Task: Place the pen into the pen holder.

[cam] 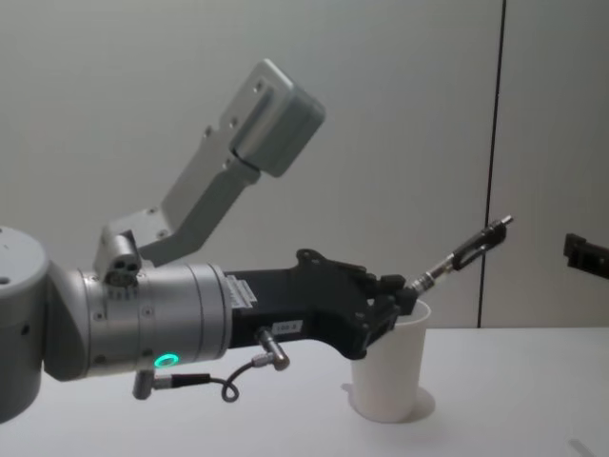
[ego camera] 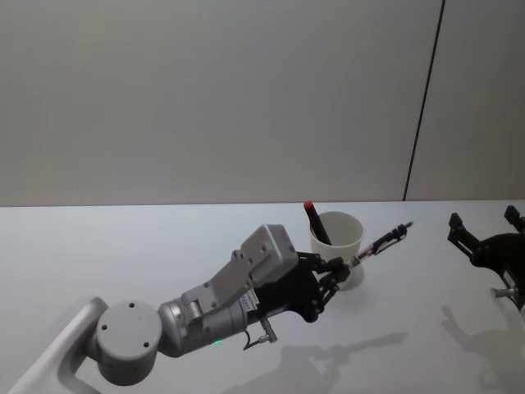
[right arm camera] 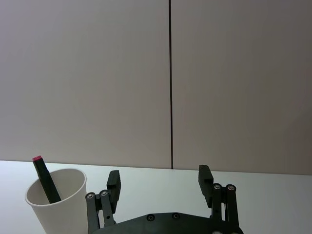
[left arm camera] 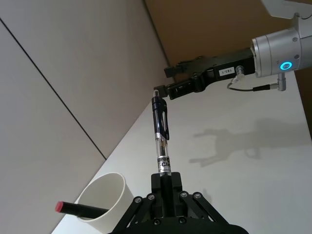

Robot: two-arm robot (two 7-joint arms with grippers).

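Note:
My left gripper [ego camera: 340, 264] is shut on the lower end of a black and clear pen [ego camera: 384, 242], just at the near rim of the pen holder [ego camera: 338, 246], a white paper cup. The pen [cam: 461, 255] slants up and to the right, above and past the cup [cam: 390, 376]. In the left wrist view the pen [left arm camera: 161, 131] sticks straight out from the fingers [left arm camera: 171, 181], with the cup [left arm camera: 109, 195] beside it. My right gripper [ego camera: 483, 217] hovers open at the far right, apart from the cup [right arm camera: 61, 204].
A black marker with a red cap [ego camera: 316, 222] leans inside the cup. The white table [ego camera: 123, 246] runs back to a grey wall with a dark vertical seam [ego camera: 422, 107].

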